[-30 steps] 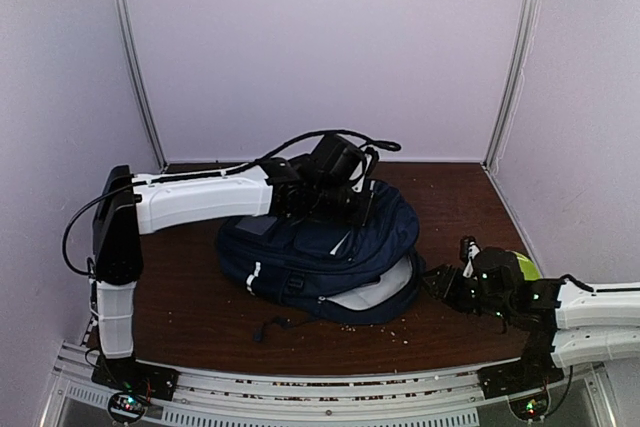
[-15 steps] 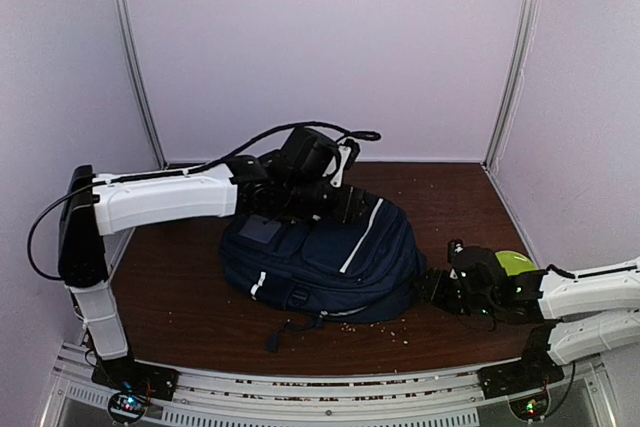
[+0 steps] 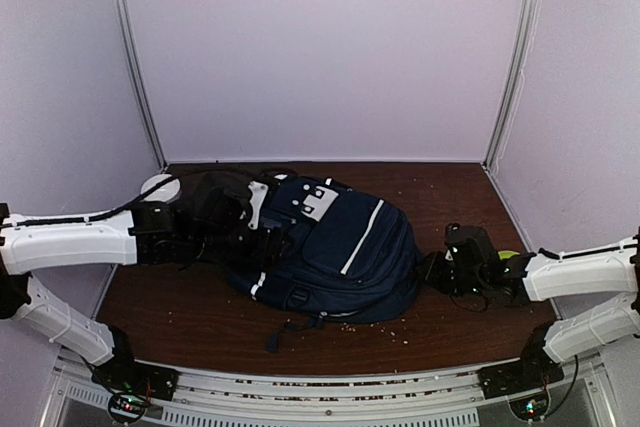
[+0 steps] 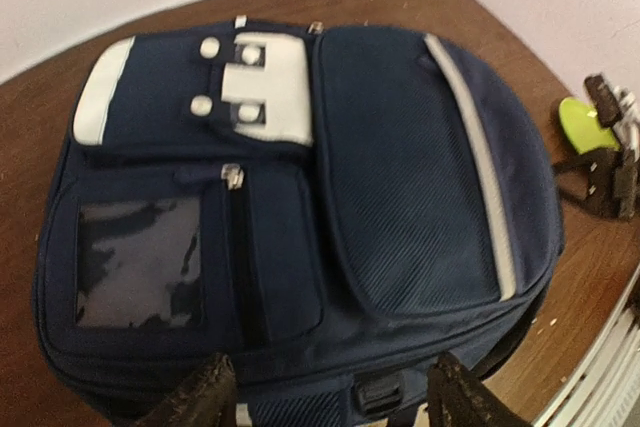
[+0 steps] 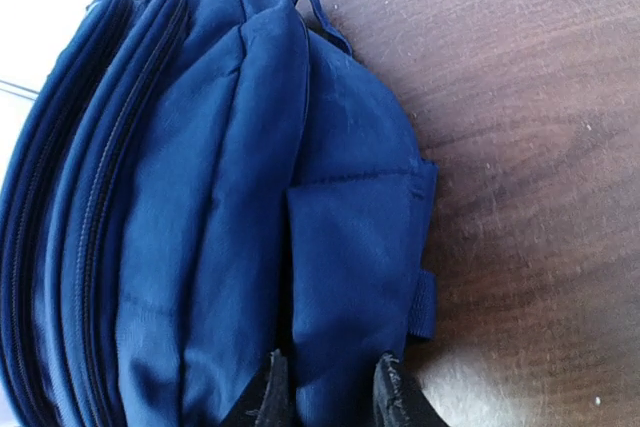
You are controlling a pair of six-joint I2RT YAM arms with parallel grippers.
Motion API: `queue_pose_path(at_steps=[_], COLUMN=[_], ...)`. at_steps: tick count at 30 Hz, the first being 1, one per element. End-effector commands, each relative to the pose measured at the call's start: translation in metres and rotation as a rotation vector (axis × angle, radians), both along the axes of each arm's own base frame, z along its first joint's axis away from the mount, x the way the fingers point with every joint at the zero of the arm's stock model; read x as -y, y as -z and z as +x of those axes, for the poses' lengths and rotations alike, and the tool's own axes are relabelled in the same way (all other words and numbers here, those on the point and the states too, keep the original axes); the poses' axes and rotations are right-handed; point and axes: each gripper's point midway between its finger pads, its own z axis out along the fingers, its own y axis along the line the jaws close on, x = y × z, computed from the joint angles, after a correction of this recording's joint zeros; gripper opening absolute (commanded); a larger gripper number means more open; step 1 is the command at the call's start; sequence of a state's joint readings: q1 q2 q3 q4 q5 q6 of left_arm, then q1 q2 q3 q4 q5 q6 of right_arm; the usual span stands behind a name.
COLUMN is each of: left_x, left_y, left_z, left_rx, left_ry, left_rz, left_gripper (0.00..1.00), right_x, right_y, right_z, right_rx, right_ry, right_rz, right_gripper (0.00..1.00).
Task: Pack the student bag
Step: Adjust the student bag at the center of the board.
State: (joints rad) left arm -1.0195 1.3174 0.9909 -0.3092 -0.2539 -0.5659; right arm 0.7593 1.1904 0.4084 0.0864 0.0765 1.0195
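The bag (image 3: pixel 340 247) lies flat in the middle of the desk (image 3: pixel 450 187), front face up, its white patch turned toward the far side and its straps tucked underneath, one trailing out at the near edge. Laid like this it is steady and both arms can get at it, one from each end.

The left hand (image 4: pixel 325 402) hangs low at the bag's left end with its fingers (image 4: pixel 195 397) spread wide and nothing between them. It is released, touching nothing that I can see. From there it looks straight down the front pockets, which appear zipped, so I take it to be lining up for a hold rather than making one.

The right hand (image 5: pixel 330 392) is pressed in against the bag's right end. Its fingers stand narrow on either side of a fold of blue side fabric. The cloth is between them, but I cannot tell whether they pinch it or merely straddle it. A hold there would pin that end while the other arm works at an opening.

Just behind the right hand a green thing (image 4: pixel 583 123) lies on the desk, apart from the bag. It may be meant to go inside; I see no compartment open to take it.
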Motion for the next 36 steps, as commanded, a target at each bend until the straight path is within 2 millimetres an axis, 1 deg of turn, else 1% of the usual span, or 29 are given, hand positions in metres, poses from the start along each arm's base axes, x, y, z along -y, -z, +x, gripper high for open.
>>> queue_pose_path(at_steps=[1, 4, 7, 9, 11, 12, 13, 14, 15, 17, 21, 24, 28, 31, 32, 34, 36], left_x=[-0.013, -0.007, 0.006, 0.010, 0.016, 0.019, 0.026, 0.031, 0.034, 0.035, 0.031, 0.030, 0.046, 0.056, 0.058, 0.060, 0.063], left_y=[0.031, 0.045, 0.056, 0.059, 0.056, 0.055, 0.057, 0.060, 0.064, 0.071, 0.093, 0.101, 0.096, 0.103, 0.105, 0.108, 0.105], left_z=[-0.014, -0.030, -0.042, -0.039, -0.031, -0.028, -0.029, -0.031, -0.031, -0.032, -0.036, -0.032, -0.024, -0.020, -0.018, -0.013, -0.010], left_rx=[-0.040, -0.042, -0.006, 0.039, 0.100, 0.140, 0.171, 0.194, 0.208, 0.205, 0.180, 0.213, 0.277, 0.300, 0.306, 0.310, 0.307], left_ry=[-0.030, 0.010, 0.096, 0.125, 0.135, 0.153, 0.197, 0.241, 0.267, 0.280, 0.308, 0.333, 0.382, 0.415, 0.415, 0.405, 0.390], left_rz=[0.065, 0.127, 0.229, 0.320, 0.407, 0.450, 0.477, 0.496, 0.501, 0.514, 0.546, 0.618, 0.653, 0.689, 0.704, 0.738, 0.727], left_gripper=[0.67, 0.66, 0.66, 0.66, 0.65, 0.66, 0.66, 0.67, 0.68, 0.71, 0.73, 0.74, 0.75, 0.75, 0.75, 0.70, 0.56], right_x=[-0.013, -0.013, -0.009, -0.006, -0.003, 0.002, 0.007, 0.011, 0.018, 0.024, 0.024, 0.023, 0.015, 0.011, 0.011, 0.011, 0.010], right_y=[-0.024, -0.035, -0.040, -0.041, -0.041, -0.039, -0.035, -0.036, -0.030, -0.031, -0.037, -0.037, -0.039, -0.044, -0.047, -0.051, -0.055], right_z=[0.022, 0.023, 0.015, 0.006, -0.004, -0.008, -0.013, -0.017, -0.022, -0.028, -0.035, -0.035, -0.034, -0.033, -0.032, -0.033, -0.033], right_rx=[0.056, 0.074, 0.084, 0.090, 0.106, 0.108, 0.108, 0.121, 0.123, 0.147, 0.174, 0.179, 0.168, 0.168, 0.172, 0.184, 0.196], right_ry=[-0.029, -0.046, -0.066, -0.083, -0.092, -0.073, -0.055, -0.036, -0.018, 0.007, -0.015, -0.037, -0.077, -0.089, -0.089, -0.091, -0.100], right_rz=[0.003, -0.021, -0.029, -0.025, -0.017, -0.015, -0.018, -0.009, -0.009, 0.034, 0.076, 0.058, 0.033, 0.025, 0.030, 0.040, 0.043], right_gripper=[0.30, 0.36, 0.43, 0.47, 0.50, 0.50, 0.51, 0.52, 0.53, 0.54, 0.54, 0.54, 0.53, 0.53, 0.53, 0.53, 0.53])
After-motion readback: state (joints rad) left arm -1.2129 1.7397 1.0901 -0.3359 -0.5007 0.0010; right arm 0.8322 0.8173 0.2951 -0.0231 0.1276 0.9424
